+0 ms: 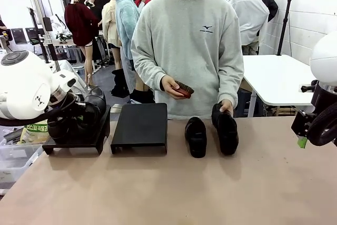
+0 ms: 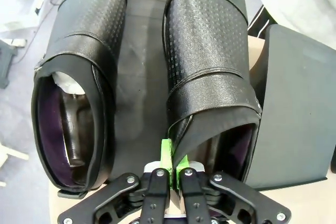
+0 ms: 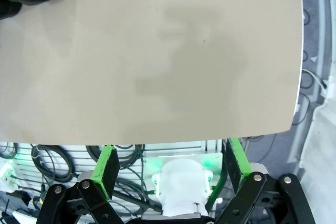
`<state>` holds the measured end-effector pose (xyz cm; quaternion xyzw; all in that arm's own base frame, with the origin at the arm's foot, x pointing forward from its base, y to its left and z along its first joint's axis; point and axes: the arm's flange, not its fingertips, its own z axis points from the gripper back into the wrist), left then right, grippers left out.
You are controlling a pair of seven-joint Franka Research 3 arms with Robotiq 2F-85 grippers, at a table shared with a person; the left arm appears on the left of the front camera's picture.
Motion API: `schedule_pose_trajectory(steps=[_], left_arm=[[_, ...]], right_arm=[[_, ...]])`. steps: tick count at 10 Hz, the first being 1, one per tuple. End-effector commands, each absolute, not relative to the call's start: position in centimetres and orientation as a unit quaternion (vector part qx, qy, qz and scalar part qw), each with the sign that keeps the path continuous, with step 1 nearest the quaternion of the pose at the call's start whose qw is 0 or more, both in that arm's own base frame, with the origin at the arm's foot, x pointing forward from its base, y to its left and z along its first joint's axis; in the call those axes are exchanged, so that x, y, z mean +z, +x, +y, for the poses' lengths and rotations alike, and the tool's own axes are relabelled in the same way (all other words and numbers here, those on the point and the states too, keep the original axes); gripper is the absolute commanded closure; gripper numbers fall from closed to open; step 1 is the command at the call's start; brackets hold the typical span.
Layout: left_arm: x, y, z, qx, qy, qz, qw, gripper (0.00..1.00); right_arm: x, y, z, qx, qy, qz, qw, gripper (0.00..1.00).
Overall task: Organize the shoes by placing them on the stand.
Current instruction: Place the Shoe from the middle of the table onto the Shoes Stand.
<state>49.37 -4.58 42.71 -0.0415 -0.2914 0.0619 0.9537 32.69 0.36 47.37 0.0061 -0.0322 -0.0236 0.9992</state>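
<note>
My left gripper (image 2: 173, 164) is pinched shut on the back rim of one black shoe (image 2: 210, 66). It sits beside its twin (image 2: 84, 51) on the left stand (image 2: 139, 77), so I think two of the four are done. My right gripper (image 3: 170, 149) hangs wide open with nothing in it, near the right end of the table's (image 1: 210, 193) near edge. Two shoes are left near the table's far edge, the third shoe (image 1: 196, 136) lying free and the fourth shoe (image 1: 227, 134) under the person's hand (image 1: 226, 107), and the middle stand (image 1: 139, 125) has no shoe yet.
</note>
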Motion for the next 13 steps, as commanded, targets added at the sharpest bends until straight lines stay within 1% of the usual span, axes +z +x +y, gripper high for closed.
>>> schedule_pose_trajectory(steps=[1,2,4,6,7,10,13], left_arm=[[43.3,49.6,-4.6,0.055,-0.015,-0.291,0.955,1.00],[42.9,49.5,-4.6,0.053,-0.013,-0.282,0.958,0.85],[42.5,49.4,-4.6,0.038,-0.010,-0.276,0.960,0.45],[43.2,49.3,-4.6,0.037,-0.010,-0.289,0.956,0.05],[43.5,49.1,-4.7,0.034,-0.005,-0.295,0.955,0.00],[45.9,47.6,-5.3,0.026,-0.011,-0.315,0.949,0.00],[49.2,46.1,-6.0,0.038,-0.021,-0.315,0.948,0.00]], right_arm=[[47.3,32.6,0.3,-0.019,0.008,-0.030,0.999,0.00],[47.3,32.6,0.3,-0.019,0.008,-0.030,0.999,0.00],[47.3,32.6,0.3,-0.019,0.008,-0.030,0.999,0.00],[47.3,32.6,0.3,-0.019,0.008,-0.030,0.999,0.00],[47.3,32.6,0.3,-0.019,0.008,-0.030,0.999,0.00],[47.3,32.6,0.3,-0.019,0.008,-0.030,0.999,0.00],[47.3,32.6,0.3,-0.019,0.008,-0.030,0.999,0.00]])
